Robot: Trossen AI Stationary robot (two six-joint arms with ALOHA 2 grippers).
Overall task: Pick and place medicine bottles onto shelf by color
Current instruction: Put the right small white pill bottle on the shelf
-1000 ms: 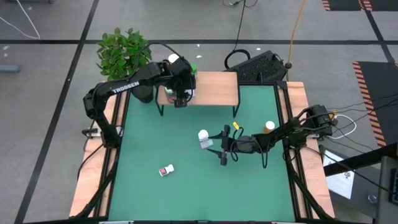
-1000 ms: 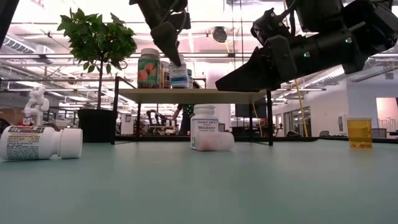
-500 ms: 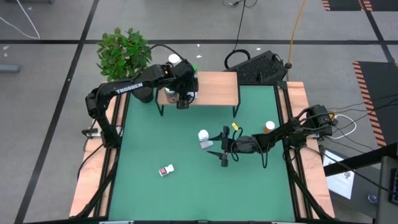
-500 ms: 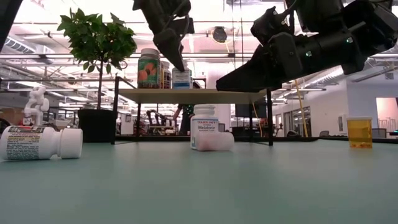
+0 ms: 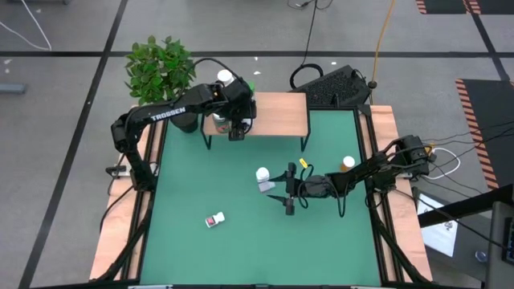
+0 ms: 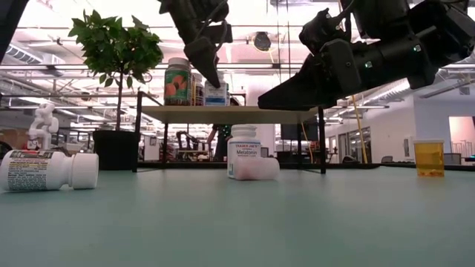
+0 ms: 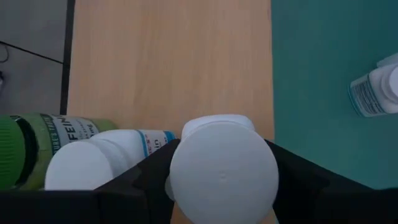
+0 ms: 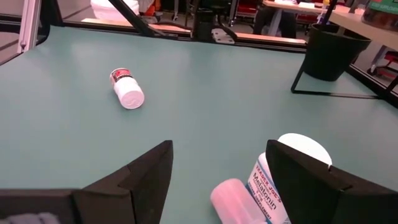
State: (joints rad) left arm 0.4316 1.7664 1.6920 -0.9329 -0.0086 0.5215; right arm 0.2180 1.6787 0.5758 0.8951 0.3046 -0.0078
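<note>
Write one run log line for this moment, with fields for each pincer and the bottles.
left pincer: over shelf, around white-capped bottle | right pincer: open, above Melatonin bottle | elsewhere: amber bottle upright

**Table layout**

The shelf [image 5: 273, 112] stands at the table's [image 5: 241, 241] far edge. Several bottles [image 6: 194, 81] stand clustered at its left end. Two bottles [image 5: 263, 178] are touching near the table centre; one bottle [image 5: 214, 220] lies nearer the front-left; another [image 5: 347, 164] stands at the right edge. A plant [image 5: 159, 64] sits behind the far-left corner.
</note>
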